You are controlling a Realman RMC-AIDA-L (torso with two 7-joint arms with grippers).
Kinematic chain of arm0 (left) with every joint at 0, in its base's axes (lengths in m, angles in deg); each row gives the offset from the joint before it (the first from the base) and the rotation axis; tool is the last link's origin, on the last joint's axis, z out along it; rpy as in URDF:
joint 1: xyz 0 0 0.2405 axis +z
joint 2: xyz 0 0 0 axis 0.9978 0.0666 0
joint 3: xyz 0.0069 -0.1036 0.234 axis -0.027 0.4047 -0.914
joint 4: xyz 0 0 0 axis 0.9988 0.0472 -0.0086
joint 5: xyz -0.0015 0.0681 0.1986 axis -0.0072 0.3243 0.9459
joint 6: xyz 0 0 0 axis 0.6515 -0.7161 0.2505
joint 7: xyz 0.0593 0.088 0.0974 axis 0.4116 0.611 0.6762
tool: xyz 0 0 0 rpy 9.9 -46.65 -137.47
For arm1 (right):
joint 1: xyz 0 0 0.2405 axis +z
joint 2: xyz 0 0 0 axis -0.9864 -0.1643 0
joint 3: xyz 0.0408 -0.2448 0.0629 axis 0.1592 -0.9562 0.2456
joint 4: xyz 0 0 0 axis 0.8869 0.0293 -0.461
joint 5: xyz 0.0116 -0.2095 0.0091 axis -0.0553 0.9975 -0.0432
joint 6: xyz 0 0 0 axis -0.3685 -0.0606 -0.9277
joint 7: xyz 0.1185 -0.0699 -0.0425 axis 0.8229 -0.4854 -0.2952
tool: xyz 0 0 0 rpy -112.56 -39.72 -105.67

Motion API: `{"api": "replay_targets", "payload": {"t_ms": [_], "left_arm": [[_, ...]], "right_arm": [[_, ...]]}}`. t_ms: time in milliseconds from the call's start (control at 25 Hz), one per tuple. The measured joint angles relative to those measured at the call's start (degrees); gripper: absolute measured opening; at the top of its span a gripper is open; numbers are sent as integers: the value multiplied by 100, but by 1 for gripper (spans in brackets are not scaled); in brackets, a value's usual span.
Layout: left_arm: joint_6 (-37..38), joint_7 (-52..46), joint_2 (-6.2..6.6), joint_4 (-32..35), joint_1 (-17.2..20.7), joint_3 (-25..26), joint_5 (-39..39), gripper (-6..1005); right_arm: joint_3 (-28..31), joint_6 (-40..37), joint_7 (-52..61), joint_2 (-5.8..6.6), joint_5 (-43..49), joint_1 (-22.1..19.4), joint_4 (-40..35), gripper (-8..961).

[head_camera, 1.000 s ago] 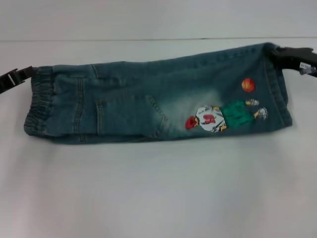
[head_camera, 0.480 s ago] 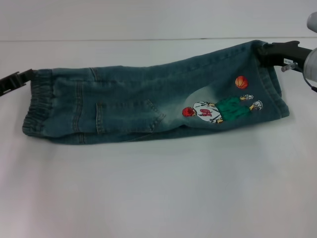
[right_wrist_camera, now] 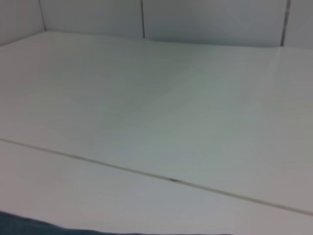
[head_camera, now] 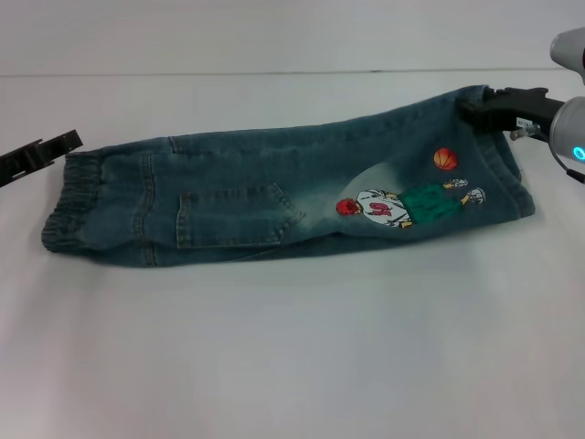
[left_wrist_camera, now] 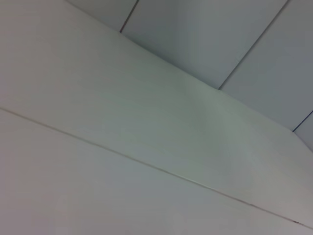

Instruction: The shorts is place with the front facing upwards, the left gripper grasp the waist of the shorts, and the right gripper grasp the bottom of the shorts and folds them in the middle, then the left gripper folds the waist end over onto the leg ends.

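The blue-green denim shorts (head_camera: 274,197) lie folded lengthwise on the white table (head_camera: 292,347), with the patch pocket and the cartoon print (head_camera: 402,203) facing up. The ruffled waist (head_camera: 69,206) is at the left and lies flat. My left gripper (head_camera: 66,143) hovers just off its far corner, open and apart from the cloth. The leg hems (head_camera: 514,169) are at the right. My right gripper (head_camera: 470,108) is opening at the far corner of the hem and letting go of it. A sliver of denim (right_wrist_camera: 24,228) shows in the right wrist view.
Bare white tabletop surrounds the shorts on the near side. The table's back edge and a pale wall (head_camera: 274,37) run behind them. The left wrist view shows only table and wall panels (left_wrist_camera: 205,39).
My left gripper has let go of the waist corner and moved slightly to the right; the waistband has dropped flat. My right gripper has carried the hem corner slightly left and down.
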Motion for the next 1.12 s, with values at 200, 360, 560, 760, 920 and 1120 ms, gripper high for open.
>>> {"api": "replay_targets", "payload": {"t_ms": [200, 360, 560, 760, 920, 1120], "left_arm": [[56, 6, 21, -2, 31, -2, -4, 377], [190, 10, 21, 1, 32, -12, -7, 556], [647, 7, 93, 60, 51, 59, -38, 735], [1854, 102, 367, 90, 157, 79, -326, 877], [2890, 182, 531, 238, 237, 80, -490, 923], [3695, 176, 582, 504, 302, 36, -489, 924]], "right_arm": [[-3, -42, 38, 18, 0, -43, 12, 341], [-224, -108, 334, 90, 104, -52, 43, 460], [-219, -923, 820, 234, 81, -214, -197, 723], [-100, -2498, 1527, 467, 46, -459, -667, 901], [109, -4254, 1924, 696, -191, -735, -1160, 929], [147, -6602, 2038, 1018, -450, -1092, -1539, 926]]}}
